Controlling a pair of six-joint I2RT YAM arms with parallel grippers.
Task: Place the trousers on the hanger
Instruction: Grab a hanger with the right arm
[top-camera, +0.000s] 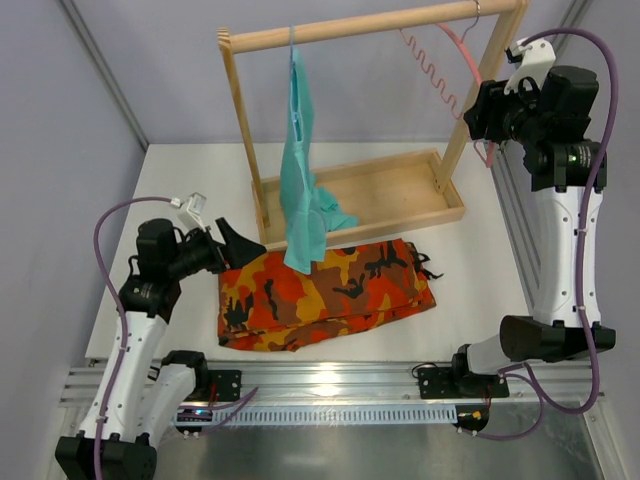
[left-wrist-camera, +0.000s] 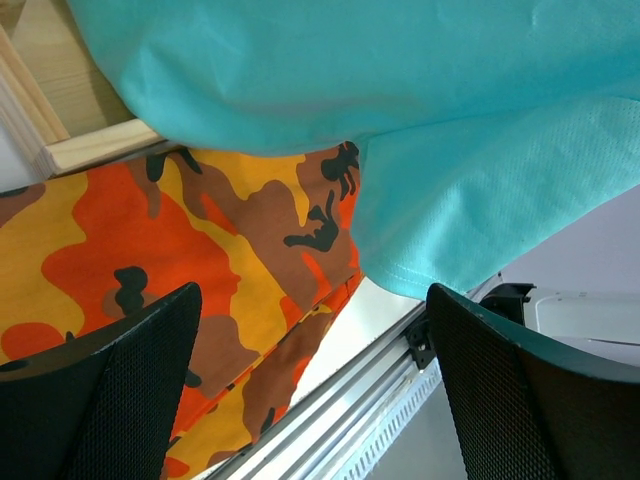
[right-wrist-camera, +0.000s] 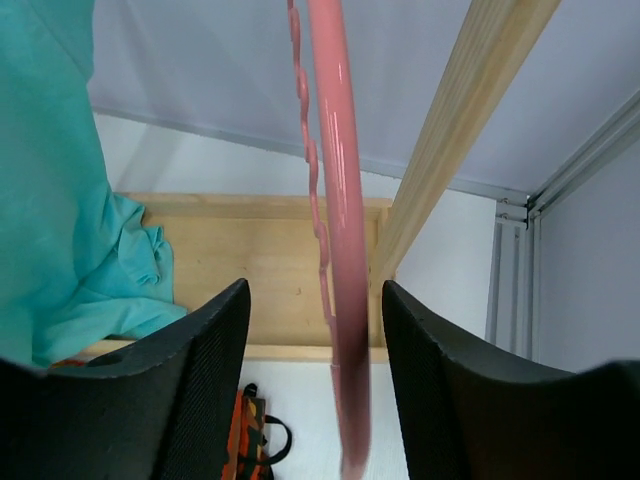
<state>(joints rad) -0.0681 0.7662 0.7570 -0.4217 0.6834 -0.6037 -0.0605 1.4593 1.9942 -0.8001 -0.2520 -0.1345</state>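
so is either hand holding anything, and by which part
Nothing is held. The right hand is open astride the pink plastic hanger's curved arm; the left hand is open over the camouflage cloth trousers.

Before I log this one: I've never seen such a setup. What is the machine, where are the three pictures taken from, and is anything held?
Two robot arms are bolted at the near edge of a white table, each ending in a two-finger gripper. One picture looks down from above; the other two come from wrist cameras. Camouflage trousers lie folded on the table, below a teal garment hanging from a wooden rack. The left gripper sits open at the trousers' edge. The right gripper is raised, its open jaws either side of a pink hanger on the rack. Neither holds anything.
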